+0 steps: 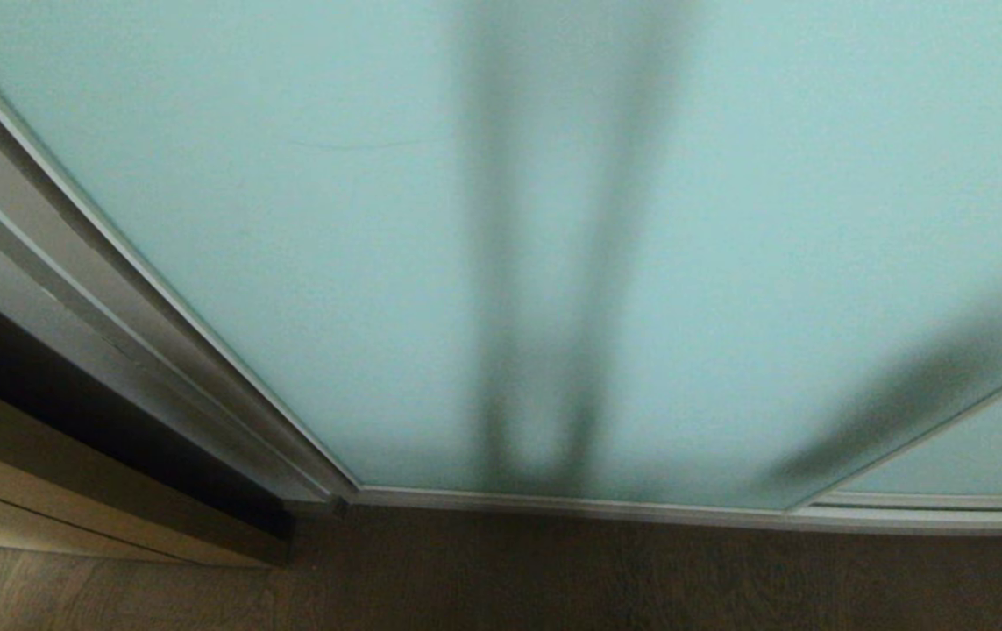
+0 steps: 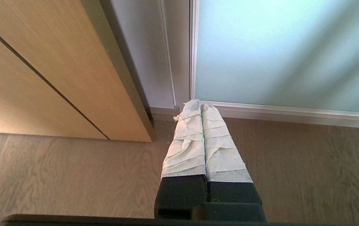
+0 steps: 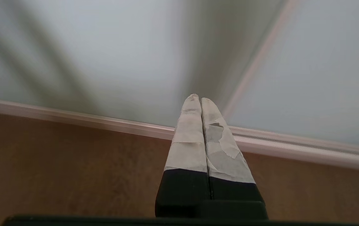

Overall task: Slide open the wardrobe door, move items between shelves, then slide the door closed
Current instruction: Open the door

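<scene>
The sliding wardrobe door (image 1: 308, 219) of frosted pale aqua glass fills the head view, closed, with its silver frame along the bottom. No arm shows in the head view, and the shelves are hidden behind the door. My left gripper (image 2: 200, 103) is shut and holds nothing; it hangs low above the floor, near the door's (image 2: 276, 53) bottom left corner. My right gripper (image 3: 197, 98) is shut and empty too, pointing at the foot of the door (image 3: 104, 53) close to where a second glass panel (image 3: 323, 78) overlaps it.
A light wood cabinet (image 2: 41, 72) stands to the left of the wardrobe, beside a white jamb (image 2: 144, 53). The silver floor track (image 1: 641, 510) runs along the door's base. Brown wood floor (image 1: 509, 578) lies in front.
</scene>
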Controlling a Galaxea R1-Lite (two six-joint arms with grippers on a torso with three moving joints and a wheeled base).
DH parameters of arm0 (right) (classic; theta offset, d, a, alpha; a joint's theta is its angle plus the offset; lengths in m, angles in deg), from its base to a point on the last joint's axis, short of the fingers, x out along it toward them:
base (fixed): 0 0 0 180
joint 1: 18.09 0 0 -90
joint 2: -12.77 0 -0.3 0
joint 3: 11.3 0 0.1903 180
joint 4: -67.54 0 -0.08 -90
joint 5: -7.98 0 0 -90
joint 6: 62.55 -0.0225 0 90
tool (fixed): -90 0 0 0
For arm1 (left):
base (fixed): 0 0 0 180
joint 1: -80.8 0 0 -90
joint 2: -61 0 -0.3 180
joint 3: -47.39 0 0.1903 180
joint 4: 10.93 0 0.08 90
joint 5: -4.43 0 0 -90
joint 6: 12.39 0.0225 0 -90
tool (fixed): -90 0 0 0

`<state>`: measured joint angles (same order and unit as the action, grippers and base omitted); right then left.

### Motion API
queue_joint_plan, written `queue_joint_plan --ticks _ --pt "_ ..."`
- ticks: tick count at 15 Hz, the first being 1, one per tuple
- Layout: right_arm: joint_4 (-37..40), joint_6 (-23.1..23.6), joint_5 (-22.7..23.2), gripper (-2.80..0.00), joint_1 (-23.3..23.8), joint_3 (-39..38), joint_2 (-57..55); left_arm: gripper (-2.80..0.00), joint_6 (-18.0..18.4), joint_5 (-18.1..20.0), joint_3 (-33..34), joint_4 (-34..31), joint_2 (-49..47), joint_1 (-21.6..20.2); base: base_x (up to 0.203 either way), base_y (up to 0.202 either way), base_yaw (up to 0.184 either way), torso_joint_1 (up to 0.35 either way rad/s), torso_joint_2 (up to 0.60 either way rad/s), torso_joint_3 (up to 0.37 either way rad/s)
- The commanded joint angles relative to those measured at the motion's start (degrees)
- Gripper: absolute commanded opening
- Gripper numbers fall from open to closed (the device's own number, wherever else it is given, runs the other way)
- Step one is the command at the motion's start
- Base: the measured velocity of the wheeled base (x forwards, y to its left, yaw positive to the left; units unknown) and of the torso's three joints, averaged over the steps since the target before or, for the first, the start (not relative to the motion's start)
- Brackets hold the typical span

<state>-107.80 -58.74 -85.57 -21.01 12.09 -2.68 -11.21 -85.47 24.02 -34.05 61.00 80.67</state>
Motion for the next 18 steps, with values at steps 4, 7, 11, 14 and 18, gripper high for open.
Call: queue_joint_plan --ticks 4,7,11,14,18 --pt "8.52 0.24 1.22 -2.8 3.03 0.14 11.44 -2.8 -0.03 -0.01 0.0 0.02 -0.09 0.04 0.0 0.0 0.0 0.0 0.0 0.0" --pt "6.0 -0.55 2.42 -2.8 2.94 0.08 15.69 -2.8 -0.04 -0.01 0.0 0.02 -0.09 0.03 0.0 0.0 0.0 0.0 0.0 0.0" --pt "5.39 -2.84 2.65 -2.8 2.93 -0.03 15.54 -2.8 -0.04 -0.01 0.0 0.02 -0.09 0.05 0.0 0.0 0.0 0.0 0.0 0.0" --pt "6.69 -2.57 2.83 -2.8 2.93 -0.11 15.54 -2.8 -0.04 -0.01 0.0 0.02 -0.09 0.04 0.0 0.0 0.0 0.0 0.0 0.0" --pt "14.13 -1.21 3.26 -2.8 2.93 -0.11 15.54 -2.8 -0.03 -0.01 0.0 0.02 -0.09 -0.01 0.0 0.0 0.0 0.0 0.0 0.0"
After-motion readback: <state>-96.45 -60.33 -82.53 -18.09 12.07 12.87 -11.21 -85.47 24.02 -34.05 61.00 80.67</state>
